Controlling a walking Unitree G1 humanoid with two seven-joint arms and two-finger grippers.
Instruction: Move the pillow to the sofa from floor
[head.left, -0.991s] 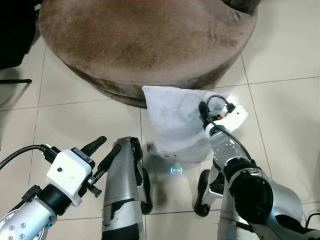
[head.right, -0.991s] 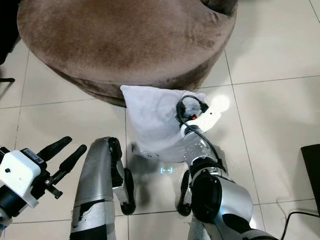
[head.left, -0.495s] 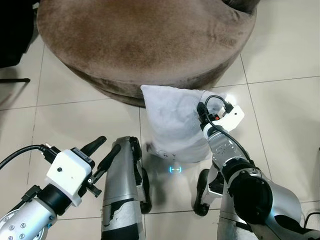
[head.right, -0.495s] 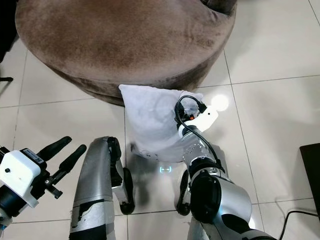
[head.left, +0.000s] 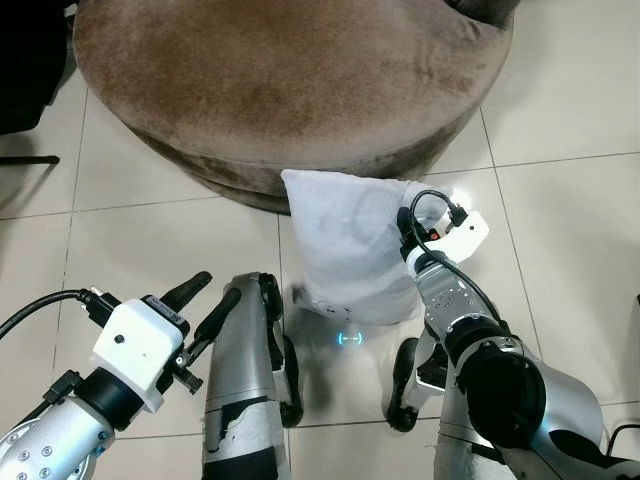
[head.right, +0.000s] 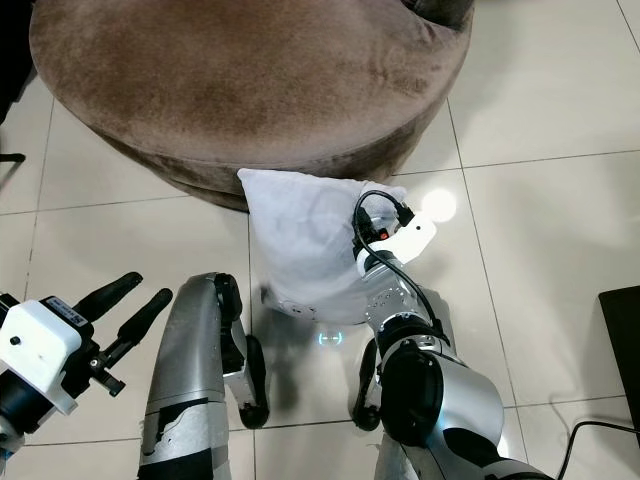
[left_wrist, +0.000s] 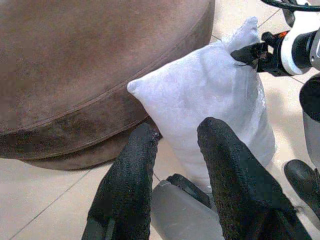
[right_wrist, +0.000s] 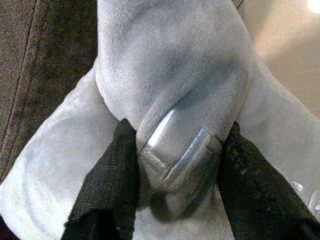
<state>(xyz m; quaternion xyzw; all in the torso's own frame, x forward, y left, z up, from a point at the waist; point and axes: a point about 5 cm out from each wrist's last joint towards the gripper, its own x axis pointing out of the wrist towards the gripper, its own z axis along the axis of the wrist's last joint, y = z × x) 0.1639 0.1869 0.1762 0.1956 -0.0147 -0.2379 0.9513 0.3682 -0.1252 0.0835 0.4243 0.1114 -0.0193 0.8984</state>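
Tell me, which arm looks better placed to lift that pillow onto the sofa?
The right. Its claw is already pinched on a fold of the pillow, which leans against the sofa. The left claw hangs open, off to the side, touching nothing.

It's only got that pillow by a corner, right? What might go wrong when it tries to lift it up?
Three risks, as I judge it:
1. The right gripper pinches only a fold at one top corner of the pillow, so the soft cloth may slip out as the weight comes on.
2. The pillow leans against the sofa base; lifted, it may drag or catch on that edge.
3. The left gripper hangs open and apart, giving no support if the pillow swings.
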